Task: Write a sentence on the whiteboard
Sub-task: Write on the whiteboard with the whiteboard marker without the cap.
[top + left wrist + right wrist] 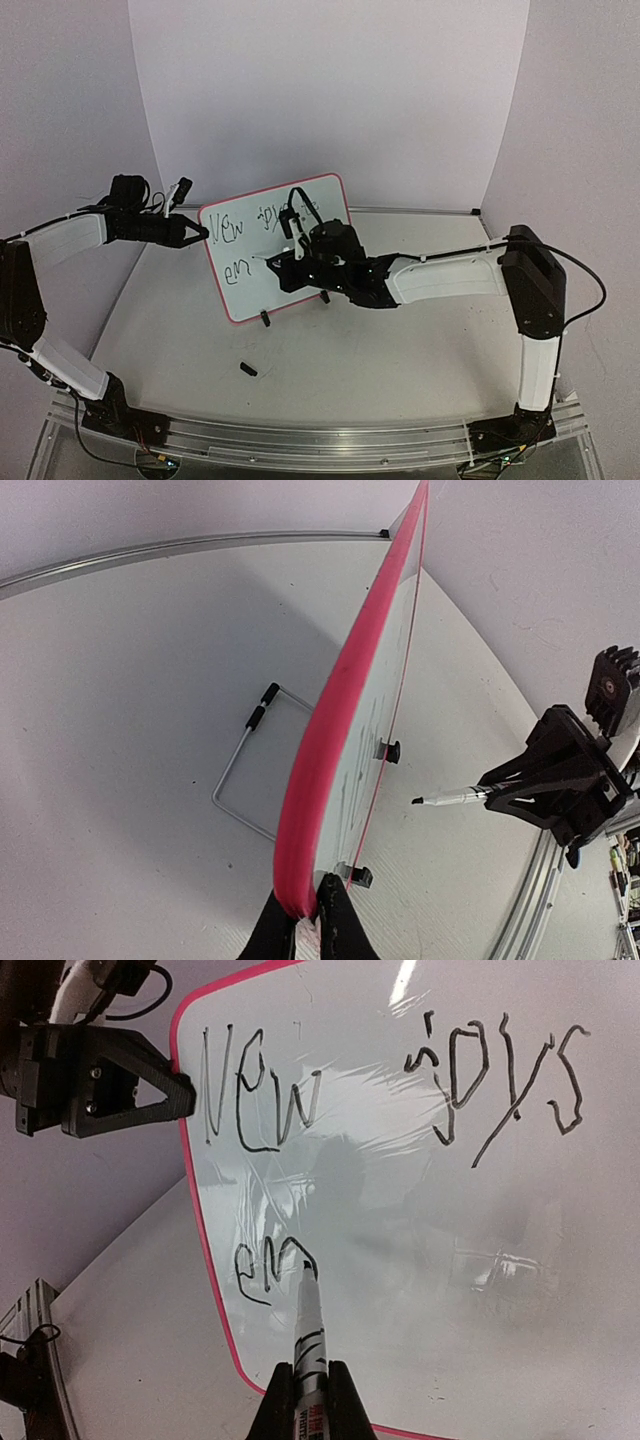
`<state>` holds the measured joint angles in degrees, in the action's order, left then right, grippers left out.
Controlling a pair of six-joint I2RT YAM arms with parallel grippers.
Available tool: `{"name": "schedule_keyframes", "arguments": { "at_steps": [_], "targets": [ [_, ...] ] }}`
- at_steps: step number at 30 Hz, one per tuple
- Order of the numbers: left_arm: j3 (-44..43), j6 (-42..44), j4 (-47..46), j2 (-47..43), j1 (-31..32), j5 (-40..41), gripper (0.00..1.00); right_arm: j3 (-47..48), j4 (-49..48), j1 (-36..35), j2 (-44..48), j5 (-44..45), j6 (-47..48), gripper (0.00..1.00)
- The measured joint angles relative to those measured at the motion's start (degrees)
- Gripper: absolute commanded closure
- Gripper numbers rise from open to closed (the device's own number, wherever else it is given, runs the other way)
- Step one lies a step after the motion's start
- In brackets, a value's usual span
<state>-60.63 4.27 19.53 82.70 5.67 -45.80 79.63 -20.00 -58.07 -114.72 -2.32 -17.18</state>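
The whiteboard (280, 250) stands tilted on two black feet, with a pink-red rim (335, 705). Black writing on it (265, 1100) reads "New joys" on the top line and "em" (270, 1265) below. My left gripper (198, 235) is shut on the board's left edge, pinching the rim (305, 905). My right gripper (310, 1395) is shut on a whiteboard marker (308, 1330), whose tip sits at the end of the "m". The marker also shows in the left wrist view (450, 798).
A small black marker cap (248, 369) lies on the table in front of the board. A wire stand (245, 770) props the board from behind. White walls close in the back and sides. A metal rail (300, 440) runs along the near edge.
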Motion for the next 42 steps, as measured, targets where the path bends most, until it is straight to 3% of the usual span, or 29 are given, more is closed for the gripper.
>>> {"name": "schedule_keyframes", "arguments": {
  "at_steps": [21,42],
  "targets": [
    [-0.12,-0.03,-0.04,0.15,0.33,0.5,1.0,6.55,1.27,0.94,-5.28,3.36,0.64,1.0],
    [-0.12,-0.07,-0.04,0.22,0.35,0.83,1.0,-0.51,-1.57,0.42,-5.04,0.06,-1.86,1.0]
  ]
}}
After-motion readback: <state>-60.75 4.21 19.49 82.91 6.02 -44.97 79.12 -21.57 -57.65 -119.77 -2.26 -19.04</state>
